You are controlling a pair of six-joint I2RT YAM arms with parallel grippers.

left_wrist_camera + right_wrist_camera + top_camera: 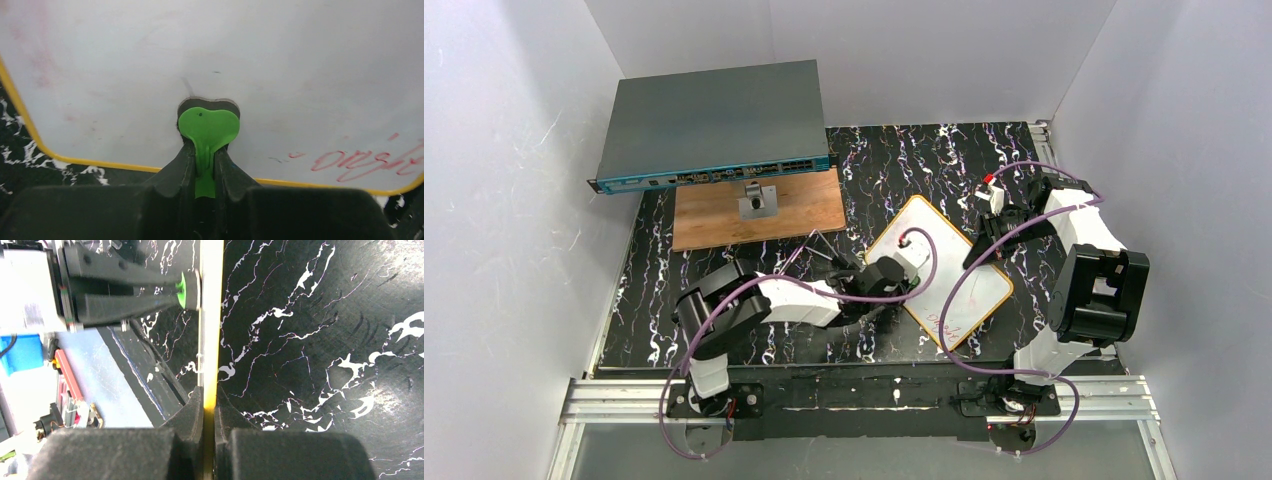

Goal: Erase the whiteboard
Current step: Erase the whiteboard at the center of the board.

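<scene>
1. Top external view: the whiteboard (959, 285) is seen on the right half of the black marbled counter (904, 160). It is turned diamond-wise, with one corner pointed toward the near edge.
2. The board is tipped up, not lying flat.
3. The left tool (909, 268) is reached over the board's left part, and the right tool (984, 238) is set at its far right edge.
4. In the left wrist view, the left tool (205, 160) is seen closed on the stem of a green eraser (208, 127). The eraser's dark pad is laid against the white face, close to the orange rim.
5. Red handwriting (367, 160) is seen to the right of the eraser, apart from it, and faint pink smears are visible at the upper left.
6. In the right wrist view, the right tool (209, 412) is seen clamped on the board's rim, with the board viewed edge-on.
7. A wooden board (714, 220) and a grey network box (714, 120) are placed at the counter's far left corner.
</scene>
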